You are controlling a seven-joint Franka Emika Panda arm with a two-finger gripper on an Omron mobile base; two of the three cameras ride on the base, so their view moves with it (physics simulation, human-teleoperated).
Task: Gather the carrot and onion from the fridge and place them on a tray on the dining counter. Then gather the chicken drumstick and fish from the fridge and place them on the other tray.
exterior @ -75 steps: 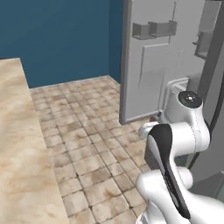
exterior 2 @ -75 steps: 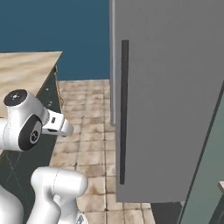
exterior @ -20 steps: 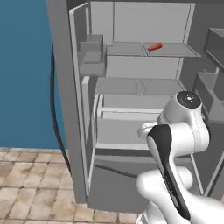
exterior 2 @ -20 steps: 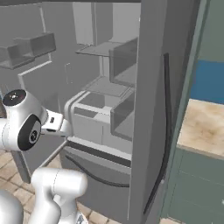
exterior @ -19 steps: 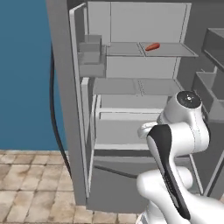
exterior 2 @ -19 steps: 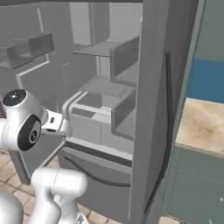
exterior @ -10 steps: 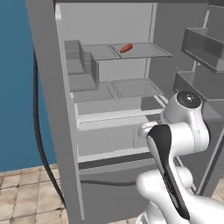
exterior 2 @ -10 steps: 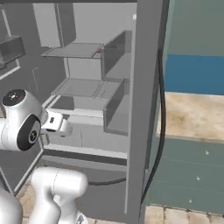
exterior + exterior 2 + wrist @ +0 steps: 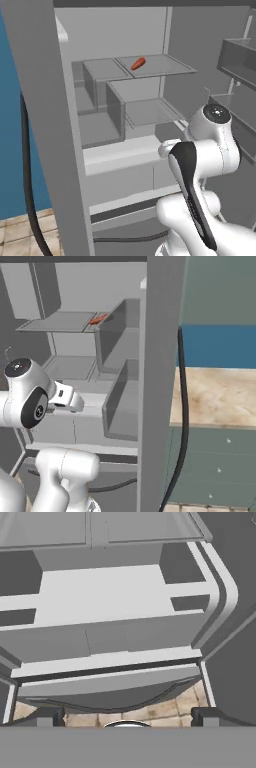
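Note:
An orange carrot lies on the upper glass shelf of the open fridge; from the right base view the carrot peeks out beside a shelf divider. My arm is folded in front of the fridge's lower half, well below the carrot. In the hand view my gripper is open, its fingertips wide apart with nothing between them, and it looks down at the fridge's lower drawer front and a strip of tiled floor. The onion, chicken drumstick, fish and trays are out of view.
The fridge's grey door stands close on the right, with a beige stone counter over teal cabinets beyond it. Door bins jut in at the right. A black handle runs along the left door.
The whole picture has shifted: the base has moved closer to the open fridge and turned, so the shelves look larger. My arm keeps the same folded pose and the gripper stays open.

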